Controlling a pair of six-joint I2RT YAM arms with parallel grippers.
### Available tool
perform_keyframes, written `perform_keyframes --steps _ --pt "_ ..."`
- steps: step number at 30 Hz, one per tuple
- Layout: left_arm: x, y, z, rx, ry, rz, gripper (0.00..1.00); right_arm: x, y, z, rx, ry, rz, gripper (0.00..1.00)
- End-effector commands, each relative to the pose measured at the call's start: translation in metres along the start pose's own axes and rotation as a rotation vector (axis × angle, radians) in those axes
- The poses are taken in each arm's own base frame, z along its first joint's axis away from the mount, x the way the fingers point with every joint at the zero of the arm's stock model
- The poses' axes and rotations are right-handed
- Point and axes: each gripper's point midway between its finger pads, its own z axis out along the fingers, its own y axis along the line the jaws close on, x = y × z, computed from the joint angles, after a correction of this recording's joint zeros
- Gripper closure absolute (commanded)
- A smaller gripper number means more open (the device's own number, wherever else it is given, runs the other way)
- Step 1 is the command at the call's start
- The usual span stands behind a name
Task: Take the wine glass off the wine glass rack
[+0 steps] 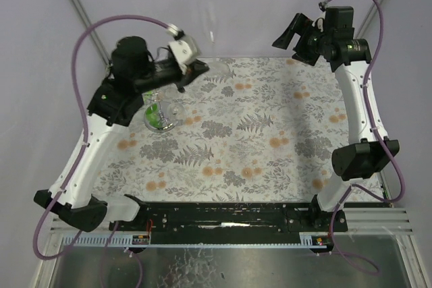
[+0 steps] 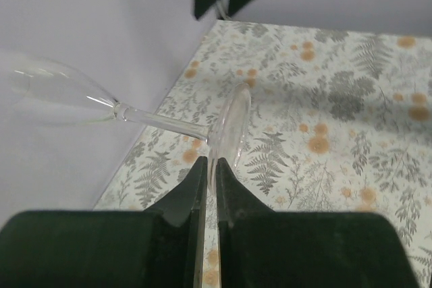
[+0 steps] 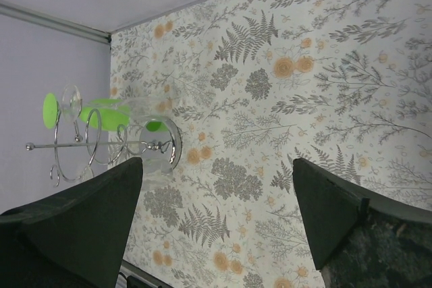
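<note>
Nearest on the floral tabletop (image 1: 270, 139), toward its left side, stands the rack (image 1: 159, 118), partly under the left arm. Some green shapes (image 3: 50, 109) hang among its wire loops; what they are cannot be told. Just beyond it and higher is the left gripper (image 2: 214, 173), its fingers clamped edge-on across the round foot of the glass (image 2: 145, 117). The glass is thus off the rack and in the air, apart from the loops. Its long axis runs nearly level, from the foot at the fingertips along the stem to the bowl, which points toward the back wall past the tabletop's far edge. The rack lies back toward the arm's base from the gripper, on the opposite side from the bowl, so any withdrawal along the glass's own axis looks clear of the wires. The grip is on a thin disc only, and I judge the glass could pivot if swung. Farthest, at the far right corner and well apart from both, hangs the right gripper (image 3: 217, 163), fingers wide apart and holding nothing. No brand, label or writing can be read.
</note>
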Motion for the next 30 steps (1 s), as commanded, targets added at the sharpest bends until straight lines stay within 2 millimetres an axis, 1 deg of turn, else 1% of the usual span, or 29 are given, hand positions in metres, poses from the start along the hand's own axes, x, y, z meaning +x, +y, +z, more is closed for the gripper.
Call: perform_keyframes --steps 1,4,5,6,8,11,14,16,20,23,27,30 --pt "0.012 -0.022 0.031 0.008 0.049 0.271 1.00 -0.008 -0.012 -0.030 0.044 -0.034 0.001 0.01" --pt "0.027 -0.051 0.051 0.059 0.071 0.369 1.00 -0.011 -0.021 -0.043 0.054 -0.038 0.014 0.01" --pt "0.033 -0.061 0.057 0.077 0.078 0.403 1.00 -0.010 -0.024 -0.044 0.055 -0.030 0.020 0.01" --pt "0.038 -0.068 0.062 0.088 0.081 0.446 1.00 -0.010 -0.021 -0.055 0.042 -0.040 0.019 0.01" --pt "0.052 -0.085 0.071 0.114 0.094 0.508 1.00 -0.008 -0.022 -0.065 0.027 -0.031 0.026 0.01" --pt "0.073 -0.103 0.082 0.142 0.117 0.578 1.00 0.002 -0.023 -0.076 0.010 -0.002 0.034 0.01" --pt "0.090 -0.114 0.090 0.152 0.127 0.643 1.00 0.017 -0.020 -0.084 -0.029 0.032 0.044 0.01" --pt "0.105 -0.125 0.093 0.167 0.133 0.688 1.00 0.030 -0.014 -0.089 -0.079 0.067 0.054 0.01" --pt "0.128 -0.136 0.098 0.175 0.145 0.802 1.00 0.058 -0.007 -0.091 -0.171 0.155 0.083 0.01" --pt "0.142 -0.145 0.100 0.193 0.151 0.865 1.00 0.072 -0.005 -0.093 -0.205 0.200 0.093 0.01" --pt "0.154 -0.154 0.103 0.202 0.145 0.937 1.00 0.084 -0.007 -0.091 -0.233 0.241 0.113 0.01" --pt "0.160 -0.161 0.104 0.211 0.140 0.988 1.00 0.093 -0.014 -0.084 -0.227 0.270 0.131 0.01"
